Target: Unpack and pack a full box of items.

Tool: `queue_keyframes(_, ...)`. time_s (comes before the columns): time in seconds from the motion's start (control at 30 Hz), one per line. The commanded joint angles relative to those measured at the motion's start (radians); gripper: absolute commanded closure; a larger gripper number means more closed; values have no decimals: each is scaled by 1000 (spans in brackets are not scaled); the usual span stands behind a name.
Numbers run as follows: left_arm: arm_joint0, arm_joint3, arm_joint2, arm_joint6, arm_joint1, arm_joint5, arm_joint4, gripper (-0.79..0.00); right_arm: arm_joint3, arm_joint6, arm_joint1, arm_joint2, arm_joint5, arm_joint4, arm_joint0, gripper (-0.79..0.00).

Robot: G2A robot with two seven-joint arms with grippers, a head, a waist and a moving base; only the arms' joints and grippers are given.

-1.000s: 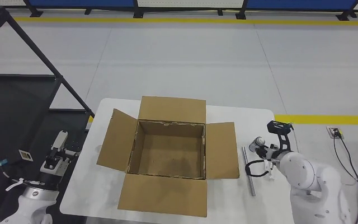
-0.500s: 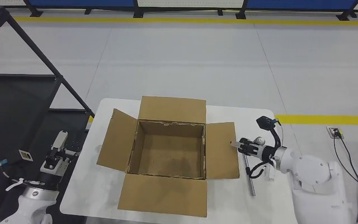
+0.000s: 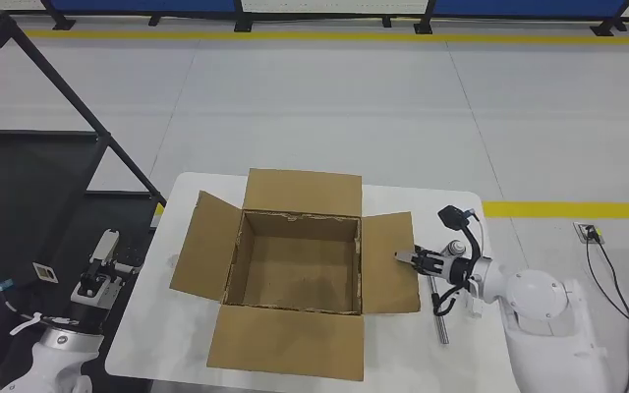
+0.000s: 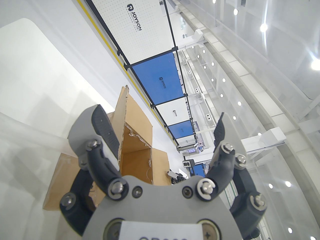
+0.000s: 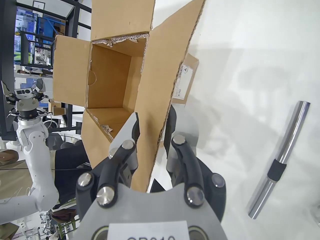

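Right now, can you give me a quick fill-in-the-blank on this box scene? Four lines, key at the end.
1. The cardboard box is ___ inside.
2. All ___ of its flaps are folded outward.
3. The metal rod lies on the ___, outside the box.
4. The left gripper is ___.
Missing words: empty; four; table; open.

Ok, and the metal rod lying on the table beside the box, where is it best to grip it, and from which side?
Probably at the black band on the metal rod, coming straight down from above with the jaws across its thin width. It lies flat on the table, apart from the box flap, so both long sides are free.
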Motion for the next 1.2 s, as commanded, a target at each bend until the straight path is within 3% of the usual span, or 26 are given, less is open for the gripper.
queue_keyframes(0.0, 0, 0, 0, 0, 0, 0, 0, -785, 7, -5, 2, -13, 11, -1, 7, -289)
queue_keyframes(1.0, 0, 0, 0, 0, 0, 0, 0, -785, 53, -123, 22, -203, 66, 20, 83, -366)
queue_keyframes(1.03, 0, 0, 0, 0, 0, 0, 0, -785, 52, -127, 22, -207, 67, 22, 83, -388)
queue_keyframes(1.1, 0, 0, 0, 0, 0, 0, 0, -785, 46, -133, 24, -213, 69, 22, 81, -757)
queue_keyframes(1.17, 0, 0, 0, 0, 0, 0, 0, -785, 33, -140, 26, -214, 78, 15, 75, -785)
